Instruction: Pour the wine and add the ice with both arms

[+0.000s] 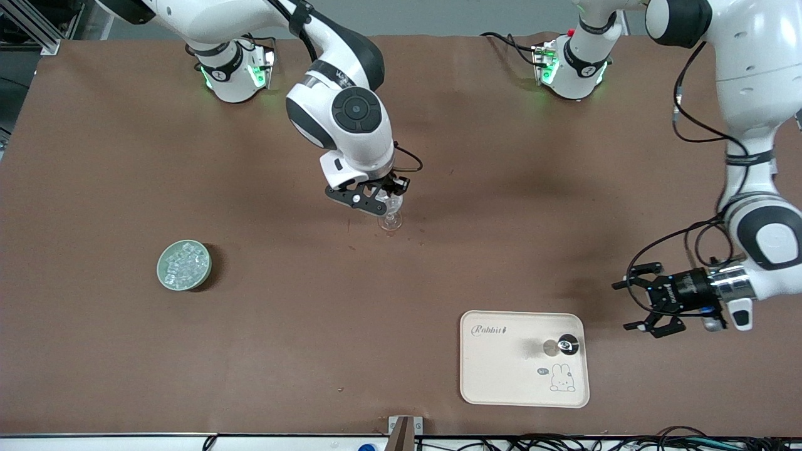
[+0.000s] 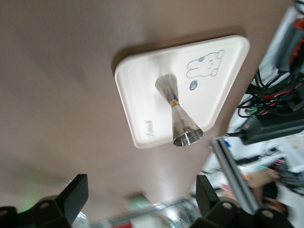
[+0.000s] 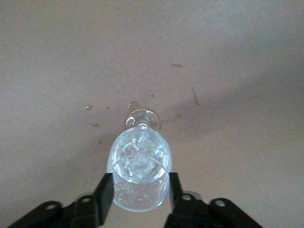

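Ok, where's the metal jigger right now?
The jigger stands upright on the rabbit tray, at the table edge nearest the front camera, toward the left arm's end, near the open left gripper.

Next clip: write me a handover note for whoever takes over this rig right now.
Right gripper: over mid-table, fingers either side of the wine glass bowl; grip or release cannot be told.
Left gripper: open, empty, beside the rabbit tray, at the left arm's end.
Things: glass stands upright with ice in it; jigger upright on the tray; green bowl of ice cubes toward the right arm's end.
Done: ice in the glass.
Left: no wine visible in the glass; check it, then clear both arms.
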Motion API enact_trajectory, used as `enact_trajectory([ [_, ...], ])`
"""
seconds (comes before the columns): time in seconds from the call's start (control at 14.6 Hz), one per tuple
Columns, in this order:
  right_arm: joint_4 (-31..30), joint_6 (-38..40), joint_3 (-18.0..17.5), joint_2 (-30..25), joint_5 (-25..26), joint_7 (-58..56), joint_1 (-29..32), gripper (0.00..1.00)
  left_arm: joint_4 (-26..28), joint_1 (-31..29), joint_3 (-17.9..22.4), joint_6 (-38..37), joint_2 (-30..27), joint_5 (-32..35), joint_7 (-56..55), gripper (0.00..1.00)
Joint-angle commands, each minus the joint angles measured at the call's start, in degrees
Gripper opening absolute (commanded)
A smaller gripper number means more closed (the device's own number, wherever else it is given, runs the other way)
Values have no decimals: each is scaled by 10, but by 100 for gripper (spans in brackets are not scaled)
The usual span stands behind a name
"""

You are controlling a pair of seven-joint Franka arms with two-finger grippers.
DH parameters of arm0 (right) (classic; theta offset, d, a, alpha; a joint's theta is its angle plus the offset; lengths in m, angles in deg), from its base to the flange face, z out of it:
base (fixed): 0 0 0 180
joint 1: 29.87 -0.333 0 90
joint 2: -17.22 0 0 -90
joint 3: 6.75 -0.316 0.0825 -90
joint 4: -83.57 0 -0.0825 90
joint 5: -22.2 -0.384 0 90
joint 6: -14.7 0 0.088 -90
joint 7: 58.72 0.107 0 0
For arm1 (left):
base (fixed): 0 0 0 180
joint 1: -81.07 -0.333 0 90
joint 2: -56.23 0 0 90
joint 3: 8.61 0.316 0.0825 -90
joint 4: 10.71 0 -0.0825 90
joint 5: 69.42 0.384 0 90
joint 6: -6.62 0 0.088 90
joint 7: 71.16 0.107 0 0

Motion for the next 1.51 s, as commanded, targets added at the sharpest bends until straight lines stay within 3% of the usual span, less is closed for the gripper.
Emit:
enact_trajectory([
  [0.0, -1, -3, -5, 0, 14, 13, 1, 73, -59, 2, 3, -9, 5, 49, 4, 100],
  [0.21, 4, 1, -6, -2, 13, 12, 6, 100, -63, -6, 18, 0, -33, 34, 3, 100],
  [0.27, 7, 3, -9, -9, 13, 6, 12, 100, -63, 2, 18, -1, -47, 70, 8, 100],
  [0.34, 9, 7, -12, -26, 13, 3, 23, 100, -63, 5, 7, -1, -65, 134, 22, 100],
  [0.55, 14, 51, -12, -101, 19, -74, 72, 100, -61, 7, -78, -1, -124, 330, 127, 100],
  [0.69, 28, 100, -2, -145, 19, -122, 96, 100, -44, 5, -137, -14, -162, 426, 199, 100],
  [0.96, 55, 188, 115, -206, 18, -252, 104, 100, 25, 8, -196, -34, -259, 530, 245, 100],
  [1.23, 55, 188, 247, -245, -8, -422, 104, 100, 144, 17, -225, -20, -383, 554, 262, 100],
  [1.44, 51, 190, 350, -268, -60, -564, 104, 100, 187, 18, -235, -15, -432, 561, 265, 100],
])
